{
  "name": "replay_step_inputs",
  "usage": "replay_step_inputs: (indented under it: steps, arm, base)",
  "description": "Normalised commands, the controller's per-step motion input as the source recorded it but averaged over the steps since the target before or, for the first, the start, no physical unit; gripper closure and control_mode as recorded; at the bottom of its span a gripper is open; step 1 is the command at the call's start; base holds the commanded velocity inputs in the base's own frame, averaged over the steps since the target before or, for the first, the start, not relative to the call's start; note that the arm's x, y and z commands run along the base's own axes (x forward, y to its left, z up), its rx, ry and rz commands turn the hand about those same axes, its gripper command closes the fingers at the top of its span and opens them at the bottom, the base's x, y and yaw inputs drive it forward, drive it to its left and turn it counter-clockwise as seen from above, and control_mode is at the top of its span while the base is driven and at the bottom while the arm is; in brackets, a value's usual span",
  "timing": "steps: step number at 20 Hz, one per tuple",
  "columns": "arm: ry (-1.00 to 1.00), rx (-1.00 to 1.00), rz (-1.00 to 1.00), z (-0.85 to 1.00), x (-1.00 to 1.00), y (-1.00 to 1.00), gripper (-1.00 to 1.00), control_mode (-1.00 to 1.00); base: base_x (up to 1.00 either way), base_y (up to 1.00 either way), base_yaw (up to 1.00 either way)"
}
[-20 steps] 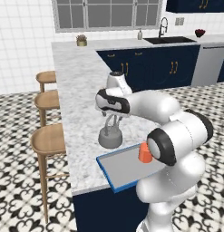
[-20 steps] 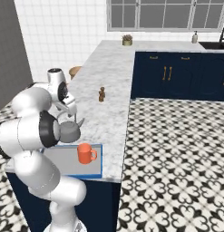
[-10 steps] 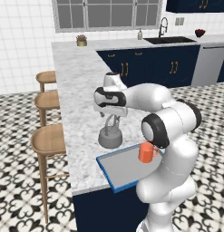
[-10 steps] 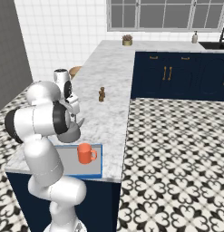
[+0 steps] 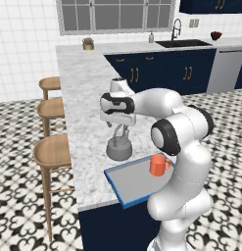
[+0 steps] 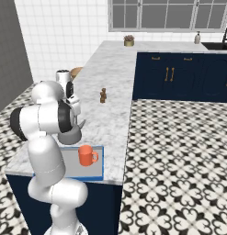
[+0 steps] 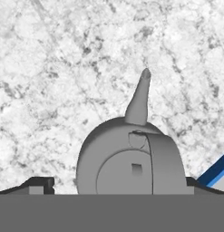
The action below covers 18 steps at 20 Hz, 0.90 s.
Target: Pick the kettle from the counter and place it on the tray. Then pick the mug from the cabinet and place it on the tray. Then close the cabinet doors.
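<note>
The grey kettle (image 5: 118, 148) stands upright on the marble counter (image 5: 83, 98), just beyond the blue-rimmed tray's (image 5: 134, 182) far corner. My gripper (image 5: 120, 128) hangs right over it, open, its fingers straddling the arched handle without pinching it. In the hand view the kettle (image 7: 131, 163) sits between the widely spread tips of the gripper (image 7: 114, 183), spout pointing up the frame. The orange mug (image 5: 159, 164) stands upright on the tray. From the right, the mug (image 6: 87, 155) and tray (image 6: 99, 172) are plain, the kettle (image 6: 72, 136) half hidden by my arm. The cabinet and its doors are in view.
A small brown shaker (image 6: 103, 95) stands farther along the counter. Wooden stools (image 5: 51, 149) line the counter's left side. A potted plant (image 5: 87, 44) and the sink (image 5: 183, 43) are at the far end. The tray lies at the counter's near edge.
My elbow has swung up and the hand has shifted slightly left above the kettle. Kettle, mug and tray have stayed put; the jaws have stayed open.
</note>
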Motion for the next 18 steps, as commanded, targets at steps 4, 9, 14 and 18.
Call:
replay_step_inputs:
  steps: [4,9,14,18]
  arm:
    - [0.02,0.0,-0.09,-0.22,-0.08,0.03,-1.0,-1.0]
    - [0.02,0.0,-0.08,-0.24,0.0,0.09,1.0,-1.0]
    - [0.0,0.01,-0.04,-0.15,0.0,0.04,1.0,-1.0]
    - [0.0,0.04,-0.04,-0.02,0.0,0.0,1.0,-1.0]
  base:
    - [0.0,0.0,0.0]
    - [0.0,0.0,0.0]
    - [0.0,0.0,0.0]
    - [0.0,0.0,0.0]
